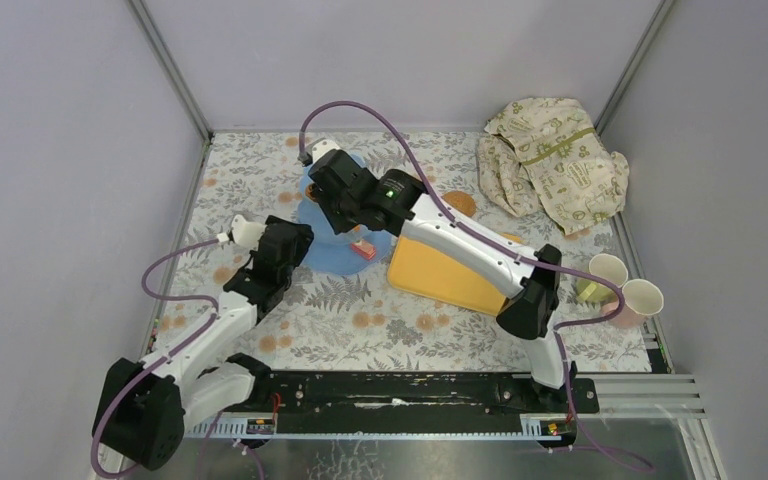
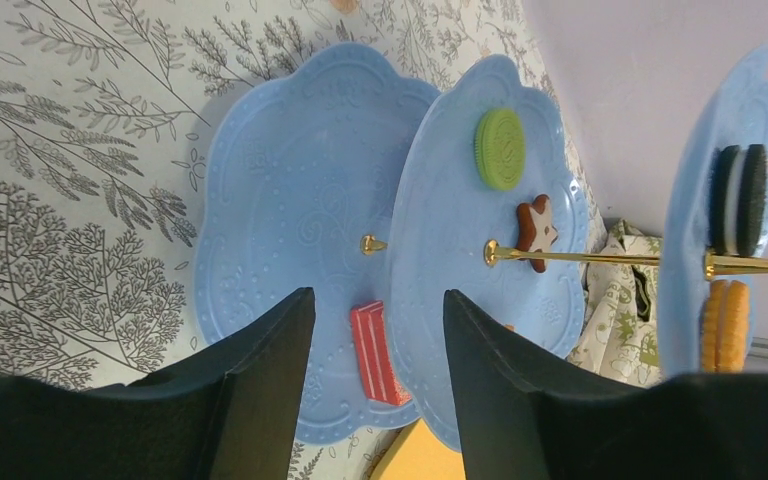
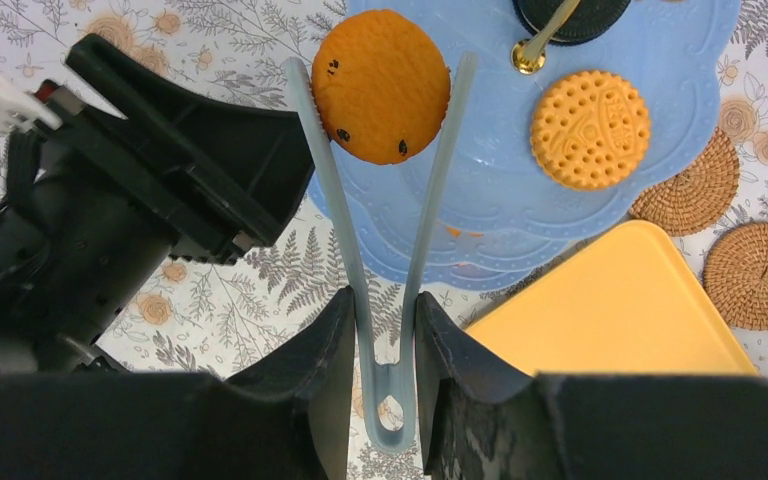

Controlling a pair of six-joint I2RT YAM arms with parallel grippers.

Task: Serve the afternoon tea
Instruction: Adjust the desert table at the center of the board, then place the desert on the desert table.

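The stand is set on the bench toward 10 o'clock. The tongs are clamped in the right pincer, a biscuit gripped at their tips over the stand's rim. The left pincer is held parted, empty, at the bottom tier's 8 o'clock edge. The tray is set just beside the stand at 4 o'clock; open bench is seen at 6 o'clock.

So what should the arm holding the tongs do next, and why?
Probably lower and loosen the tongs: the right end effector squeezes them, and the orange biscuit is pinched at their tips, over the edge of the blue stand.
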